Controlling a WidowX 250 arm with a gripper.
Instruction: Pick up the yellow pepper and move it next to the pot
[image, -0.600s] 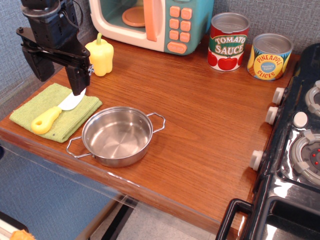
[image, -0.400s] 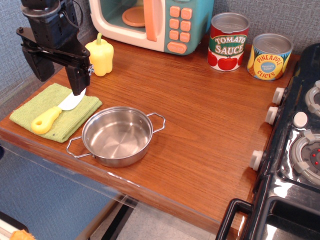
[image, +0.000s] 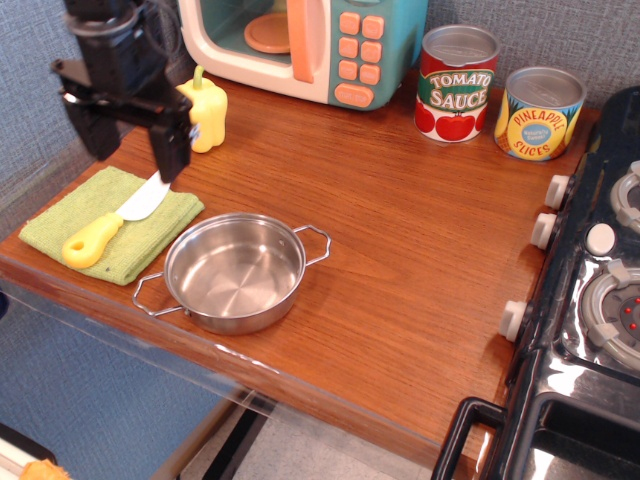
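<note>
The yellow pepper (image: 205, 112) stands upright at the back left of the wooden counter, in front of the toy microwave. The pot (image: 235, 272), shiny steel with two wire loop handles, sits empty near the front edge, well in front of the pepper. My gripper (image: 135, 148) hangs just left of the pepper, above the far edge of the green cloth. Its two black fingers (image: 171, 157) are spread apart and hold nothing. The right finger partly overlaps the pepper's left side in this view.
A green cloth (image: 75, 222) with a yellow-handled toy knife (image: 95, 238) lies left of the pot. A toy microwave (image: 310, 45) stands at the back. Tomato sauce (image: 456, 83) and pineapple (image: 538, 113) cans stand at the back right. A toy stove (image: 600, 290) borders the right side.
The gripper has shifted slightly right and up, closer to the pepper, still open. The pepper, pot and knife have not moved.
</note>
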